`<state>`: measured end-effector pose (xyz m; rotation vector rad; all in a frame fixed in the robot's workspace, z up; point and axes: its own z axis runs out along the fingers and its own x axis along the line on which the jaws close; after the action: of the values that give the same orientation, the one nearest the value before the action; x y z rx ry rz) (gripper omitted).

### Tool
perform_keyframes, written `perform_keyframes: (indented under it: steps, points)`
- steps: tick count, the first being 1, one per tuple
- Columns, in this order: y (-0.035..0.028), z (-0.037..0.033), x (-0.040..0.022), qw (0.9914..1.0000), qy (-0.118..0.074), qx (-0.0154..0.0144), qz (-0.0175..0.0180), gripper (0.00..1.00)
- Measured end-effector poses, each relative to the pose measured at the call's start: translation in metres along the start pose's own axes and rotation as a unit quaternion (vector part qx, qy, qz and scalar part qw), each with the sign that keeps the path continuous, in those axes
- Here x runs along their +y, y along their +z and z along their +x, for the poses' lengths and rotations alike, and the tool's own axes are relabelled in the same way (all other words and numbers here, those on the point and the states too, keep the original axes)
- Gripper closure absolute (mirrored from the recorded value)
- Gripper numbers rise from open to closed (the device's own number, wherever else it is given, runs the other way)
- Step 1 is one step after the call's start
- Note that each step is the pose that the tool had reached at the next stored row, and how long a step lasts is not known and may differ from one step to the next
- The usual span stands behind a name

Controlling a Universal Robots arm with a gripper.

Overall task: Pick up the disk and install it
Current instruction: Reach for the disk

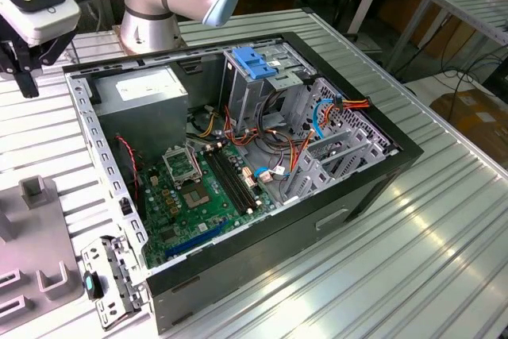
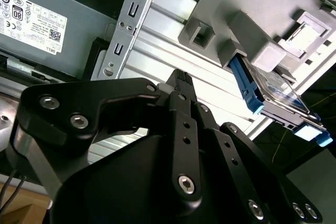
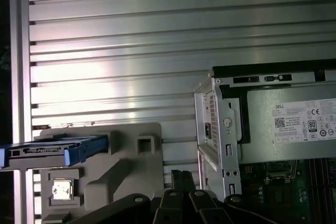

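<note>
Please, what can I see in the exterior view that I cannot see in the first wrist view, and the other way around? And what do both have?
Exterior view: the drive cage with its blue latch, the coloured cables and the arm's base.

First wrist view: the disk, standing on edge in the grey holder, apart from the end effector.

Both: the green motherboard, the holder, the power supply box, the computer case, the ribbed metal table and the end effector, which holds nothing.
</note>
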<state>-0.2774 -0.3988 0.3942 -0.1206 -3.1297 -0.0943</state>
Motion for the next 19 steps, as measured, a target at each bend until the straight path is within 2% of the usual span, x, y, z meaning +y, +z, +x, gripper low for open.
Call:
perform_keyframes:
  steps: [19]
  points:
    - [0.0002,0.0345,-0.0027,1.0,0.0,0.0,0.0,0.89]
